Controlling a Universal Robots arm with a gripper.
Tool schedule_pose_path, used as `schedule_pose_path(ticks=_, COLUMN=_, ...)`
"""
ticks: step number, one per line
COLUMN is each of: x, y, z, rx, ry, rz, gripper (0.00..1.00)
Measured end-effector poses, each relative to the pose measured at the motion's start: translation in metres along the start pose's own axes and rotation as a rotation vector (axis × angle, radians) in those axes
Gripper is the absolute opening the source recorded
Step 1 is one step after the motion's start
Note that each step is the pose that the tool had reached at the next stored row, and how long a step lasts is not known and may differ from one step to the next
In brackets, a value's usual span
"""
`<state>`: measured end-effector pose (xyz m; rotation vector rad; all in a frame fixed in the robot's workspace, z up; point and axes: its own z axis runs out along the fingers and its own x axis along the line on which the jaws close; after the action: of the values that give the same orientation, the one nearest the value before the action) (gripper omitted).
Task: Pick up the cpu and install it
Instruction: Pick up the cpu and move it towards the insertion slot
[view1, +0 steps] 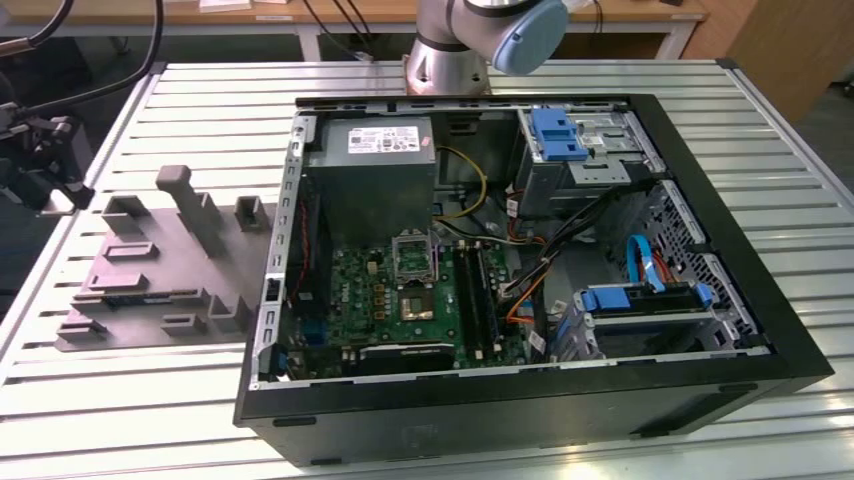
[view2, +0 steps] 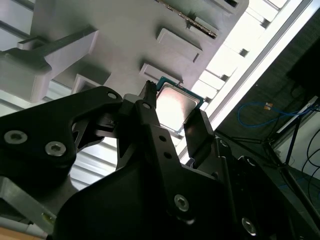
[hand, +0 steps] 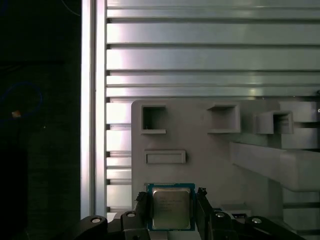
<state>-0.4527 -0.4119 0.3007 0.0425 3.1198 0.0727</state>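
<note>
Between the jaws: cpu (hand: 172, 207), flat and square, silvery top with a thin green rim, in both wrist views. Gripped there by closed jaws, one black finger (hand: 143, 207) against each of two opposite edges. Just behind the cpu: grey holder (hand: 200, 150), with square pockets, a shallow rectangular recess and raised blocks moulded in. Touching the holder or hanging clear of it: hanging clear. Under the holder and past its edge: slatted metal table (hand: 200, 55), pale ribs side by side. Farther from the jaws, in the exterior view, just beside the holder on the same table: open black case (view1: 534, 415), lying on its side. Inside it: green board (view1: 387, 300) with a metal socket frame (view1: 414, 256) near the middle, grey power box (view1: 371, 170) next to that, blue brackets (view1: 558, 135) and loose cables (view1: 587, 215) farther on. Farthest from the jaws, behind the case at the table's back edge: arm (view1: 451, 55).
</note>
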Motion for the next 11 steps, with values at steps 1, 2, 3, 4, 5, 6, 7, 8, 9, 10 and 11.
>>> schedule_pose_path(ticks=1, x=0.0000, y=0.0000, z=-0.0005, rx=0.0000, ry=0.0001, rz=0.000, gripper=0.47)
schedule_pose_path(ticks=2, x=0.0000, y=0.0001, z=-0.0009, rx=-0.0001, ry=0.0000, rz=0.000, gripper=0.47)
schedule_pose_path(ticks=3, x=0.0000, y=0.0001, z=-0.0013, rx=-0.0001, ry=-0.0001, rz=0.000, gripper=0.47)
schedule_pose_path(ticks=4, x=0.0000, y=0.0001, z=-0.0019, rx=0.0000, ry=0.0000, rz=0.000, gripper=0.47)
schedule_pose_path(ticks=5, x=-0.0001, y=0.0001, z=-0.0024, rx=0.0000, ry=0.0001, rz=0.000, gripper=0.47)
schedule_pose_path(ticks=6, x=-0.0001, y=0.0002, z=-0.0028, rx=0.0000, ry=0.0000, rz=0.000, gripper=0.47)
schedule_pose_path(ticks=7, x=-0.0001, y=0.0002, z=-0.0033, rx=-0.0001, ry=-0.0001, rz=0.000, gripper=0.47)
schedule_pose_path(ticks=8, x=-0.0001, y=0.0002, z=-0.0039, rx=0.0000, ry=0.0000, rz=0.000, gripper=0.47)
schedule_pose_path(ticks=9, x=-0.0001, y=0.0002, z=-0.0044, rx=0.0000, ry=0.0000, rz=0.000, gripper=0.47)
schedule_pose_path(ticks=10, x=-0.0001, y=0.0003, z=-0.0049, rx=0.0000, ry=0.0000, rz=0.000, gripper=0.47)
schedule_pose_path(ticks=11, x=-0.0001, y=0.0003, z=-0.0054, rx=0.0000, ry=0.0000, rz=0.000, gripper=0.47)
